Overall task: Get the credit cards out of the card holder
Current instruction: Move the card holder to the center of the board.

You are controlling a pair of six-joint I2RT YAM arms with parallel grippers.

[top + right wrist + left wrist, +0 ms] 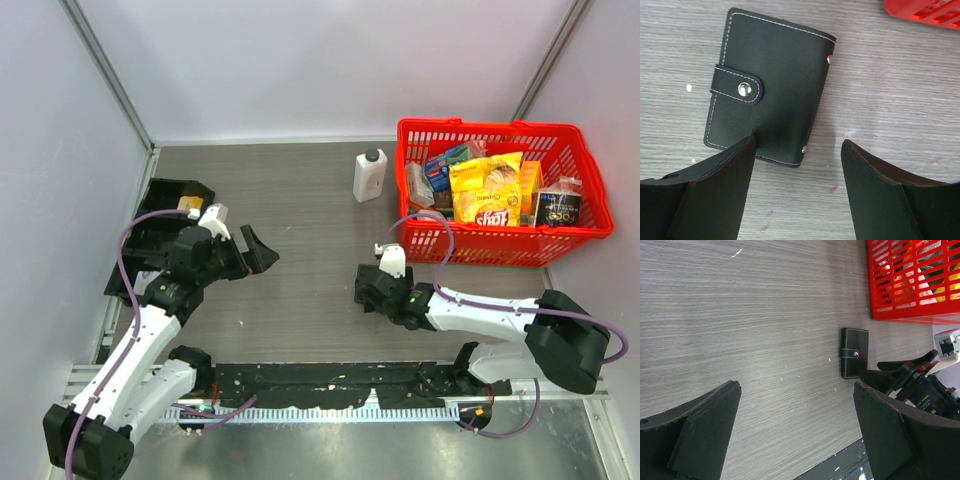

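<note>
Grey wood-grain bench [300, 190] with plain white walls round it, and the card holder [770, 85] is lying flat on it, folded shut with its snap tab [742, 89] buttoned, right under the right gripper [797, 145]. That gripper's jaws are spread wide with nothing in them. One finger sits over the holder's near corner and the other over bare bench beside it, and I can't tell if the first one is touching. The left gripper [796, 386] is well off to the left, jaws fully apart and empty too, looking across at the holder from a distance. Handling-wise I'd guess it's light and a bit floppy: soft leather-look cover, smooth enough to skate on the bench if you nudge it rather than pin it. I'd pinch it across the short width, over the spine edge, and keep clear of the tab, because that tab has to be popped first — probably one gripper holding the body down while the other lifts the flap. Count: one card holder, one snap tab, two little rivets on its far edge, and zero credit cards showing — whatever's inside is hidden while it's shut.
</note>
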